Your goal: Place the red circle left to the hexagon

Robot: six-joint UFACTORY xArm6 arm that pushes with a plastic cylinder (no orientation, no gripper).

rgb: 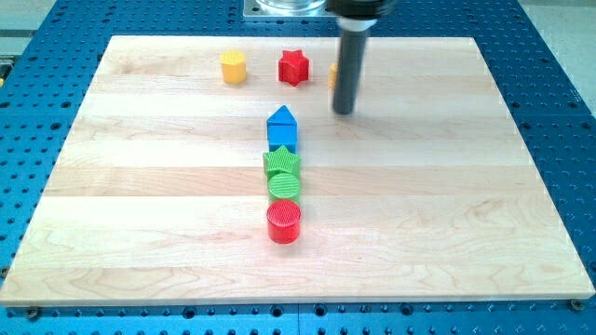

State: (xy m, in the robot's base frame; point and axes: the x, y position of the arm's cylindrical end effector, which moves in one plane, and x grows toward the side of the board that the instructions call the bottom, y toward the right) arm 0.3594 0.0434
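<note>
The red circle point(284, 222) sits near the board's middle, at the bottom end of a touching column of blocks. The yellow hexagon point(234, 67) sits near the view's top edge, left of centre. My tip point(344, 112) is on the board up and to the right of the column, far from the red circle and well right of the hexagon. The rod hides most of an orange block point(332, 74) just behind it.
Above the red circle stand a green circle point(284, 186), a green star point(281, 162) and a blue block with a pointed top point(282, 127), in one line. A red star point(293, 67) sits right of the hexagon. The wooden board point(140, 233) lies on a blue perforated table.
</note>
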